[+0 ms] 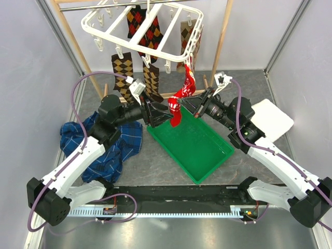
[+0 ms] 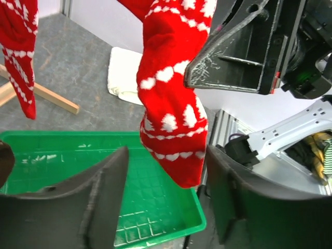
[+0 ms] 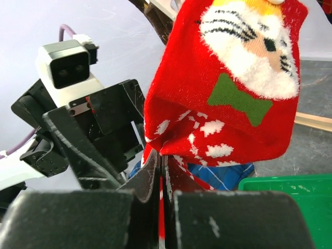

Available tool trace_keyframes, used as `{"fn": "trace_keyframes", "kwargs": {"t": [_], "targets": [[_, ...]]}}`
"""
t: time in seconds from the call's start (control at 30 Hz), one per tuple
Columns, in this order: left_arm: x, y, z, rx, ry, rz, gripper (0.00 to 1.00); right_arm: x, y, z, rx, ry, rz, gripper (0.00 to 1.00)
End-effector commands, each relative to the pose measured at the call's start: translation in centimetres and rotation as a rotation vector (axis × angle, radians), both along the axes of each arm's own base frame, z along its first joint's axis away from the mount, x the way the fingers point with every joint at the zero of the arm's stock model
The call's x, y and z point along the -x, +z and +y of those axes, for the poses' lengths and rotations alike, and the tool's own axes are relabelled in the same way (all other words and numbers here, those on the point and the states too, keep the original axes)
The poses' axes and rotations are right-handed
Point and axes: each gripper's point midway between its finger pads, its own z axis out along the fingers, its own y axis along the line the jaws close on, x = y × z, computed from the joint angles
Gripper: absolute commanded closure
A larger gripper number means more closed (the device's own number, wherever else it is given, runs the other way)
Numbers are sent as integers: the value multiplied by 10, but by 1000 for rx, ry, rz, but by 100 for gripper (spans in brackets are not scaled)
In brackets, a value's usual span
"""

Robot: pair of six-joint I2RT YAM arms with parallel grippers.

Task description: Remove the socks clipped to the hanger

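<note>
Showed, from above, a white plastic hanger (image 1: 172,32) hung high at the back from a wooden rack (image 1: 70,36), tilted, with small clips dangling off its bars. Showed brown-and-tan argyle socks (image 1: 123,72) and black-red-yellow argyle socks (image 1: 140,21) hanging from those clips.

Showed a red sock (image 1: 181,98) with a white festive pattern dangling below the hanger's front right edge, its foot end low over the far corner of a green tray (image 1: 207,155). Could not tell whether a clip gripped its top.

Found the right gripper (image 3: 161,161) reaching in from the right, clamped fully onto the red sock (image 3: 228,93), with cloth pinched between both fingers and no gap. Showed a whiskered face and green bow on the sock just above the pinch.

Found the left gripper (image 2: 166,171) reaching in from the left, spread wide and holding nothing, with the toe of the red sock (image 2: 171,119) hanging between its two fingers. Could not tell whether the toe brushed either finger.

Showed a blue plaid cloth (image 1: 111,150) heaped on the table left of the tray, and a white folded cloth (image 1: 272,116) well to its right.
</note>
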Motion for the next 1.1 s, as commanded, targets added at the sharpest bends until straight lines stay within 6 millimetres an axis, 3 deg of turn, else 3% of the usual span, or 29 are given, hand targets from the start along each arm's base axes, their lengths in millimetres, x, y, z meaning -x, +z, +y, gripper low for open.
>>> {"fn": "trace_keyframes", "kwargs": {"t": [0.0, 0.17, 0.3, 0.4, 0.47, 0.5, 0.53, 0.57, 0.6, 0.63, 0.67, 0.7, 0.73, 0.9, 1.03, 1.07], "targets": [[6, 9, 1, 11, -17, -42, 21, -2, 21, -1, -35, -13, -44, 100], [-1, 0, -3, 4, -9, -11, 13, 5, 23, 8, -55, 59, -32, 100], [-11, -10, -6, -25, 7, 36, 12, 9, 23, 9, -72, 83, -30, 100], [-13, -16, -11, -37, -13, 70, 24, 11, 21, 11, -87, 98, -20, 100], [-14, -19, -12, -38, -13, 84, 40, 13, 20, 11, -93, 103, -14, 100], [-14, -17, -12, -35, -15, 85, 53, 13, 18, 11, -88, 103, -10, 97], [-14, -16, -12, -32, -15, 86, 79, 12, 16, 10, -84, 95, -11, 92], [-14, -14, -12, -31, -12, 86, 88, 6, 7, 8, -45, 61, 2, 78], [-15, -15, -11, -31, 0, 91, 96, 3, 9, 4, -26, 31, 3, 72], [-14, -11, -9, -28, 8, 86, 98, 0, -6, 1, 32, 4, 47, 67], [-15, -12, -8, -28, 16, 84, 98, -3, -7, -4, 66, -26, 44, 58], [-14, -11, -7, -28, 20, 78, 98, -10, 4, -13, 91, -94, 13, 54], [-13, -10, -7, -27, 20, 71, 98, -11, -3, -19, 142, -126, 37, 51], [-15, -8, -5, -25, 37, 70, 98, -21, 30, -73, 207, -394, 9, 39], [-8, -5, -6, -25, -2, 50, 98, -26, 67, -96, 210, -515, -68, 32], [-5, -3, -7, -21, -18, 41, 98, -25, 84, -99, 195, -529, -101, 32]]}}
